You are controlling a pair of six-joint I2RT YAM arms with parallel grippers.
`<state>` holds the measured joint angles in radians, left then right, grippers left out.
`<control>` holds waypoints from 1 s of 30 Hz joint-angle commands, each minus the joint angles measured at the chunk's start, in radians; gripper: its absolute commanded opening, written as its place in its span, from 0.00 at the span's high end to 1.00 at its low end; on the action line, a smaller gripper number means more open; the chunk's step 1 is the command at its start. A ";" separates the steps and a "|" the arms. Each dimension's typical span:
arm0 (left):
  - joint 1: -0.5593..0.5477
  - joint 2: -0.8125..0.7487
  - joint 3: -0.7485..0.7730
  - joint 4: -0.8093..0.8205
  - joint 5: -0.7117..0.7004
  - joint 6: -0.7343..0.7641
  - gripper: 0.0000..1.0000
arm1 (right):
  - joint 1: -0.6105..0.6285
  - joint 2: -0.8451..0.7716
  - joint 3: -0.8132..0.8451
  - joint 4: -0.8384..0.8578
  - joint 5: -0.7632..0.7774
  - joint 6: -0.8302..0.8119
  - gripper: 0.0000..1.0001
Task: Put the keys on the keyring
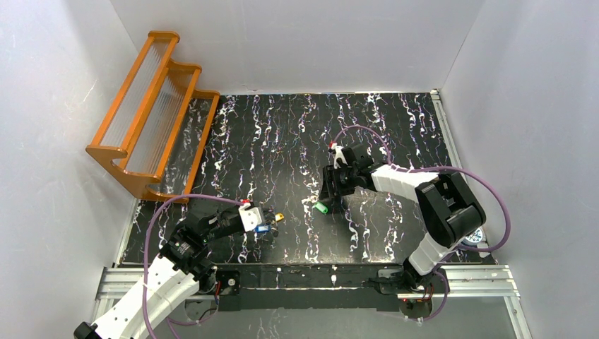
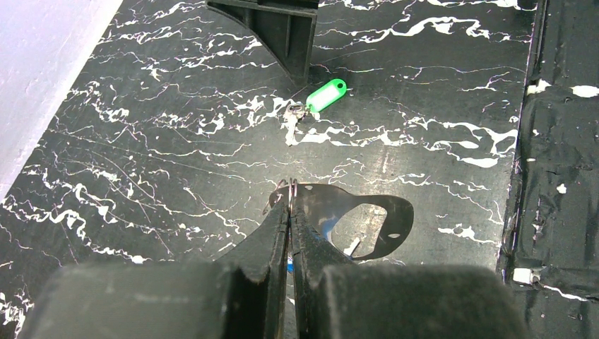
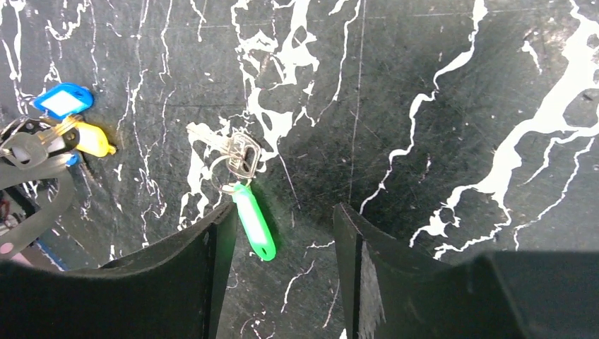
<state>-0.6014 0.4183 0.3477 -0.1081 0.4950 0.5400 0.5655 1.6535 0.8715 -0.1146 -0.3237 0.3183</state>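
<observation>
The keyring [image 2: 285,189] is pinched in the left gripper [image 2: 289,201], near left. The right gripper [image 3: 284,212] is held spread over the green key [image 3: 252,220] lying on the table [image 1: 297,141].

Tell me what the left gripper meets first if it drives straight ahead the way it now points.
Probably the metal key on the green tag, lying dead ahead of the left gripper. Depth is unclear; if it passes above, the right arm's black finger comes next.
</observation>
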 commanded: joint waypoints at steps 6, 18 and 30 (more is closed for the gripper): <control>-0.001 0.014 0.028 -0.044 0.013 0.000 1.00 | 0.099 -0.008 0.086 -0.081 0.154 -0.056 0.47; -0.001 0.017 0.029 -0.041 0.021 -0.008 1.00 | 0.313 0.067 0.191 -0.181 0.533 -0.107 0.58; -0.001 0.016 0.027 -0.038 0.022 -0.012 1.00 | 0.417 0.108 0.234 -0.211 0.686 -0.138 0.66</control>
<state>-0.6014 0.4286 0.3546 -0.1131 0.5056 0.5381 0.9585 1.7584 1.0584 -0.3016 0.2749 0.1989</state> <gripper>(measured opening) 0.013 0.335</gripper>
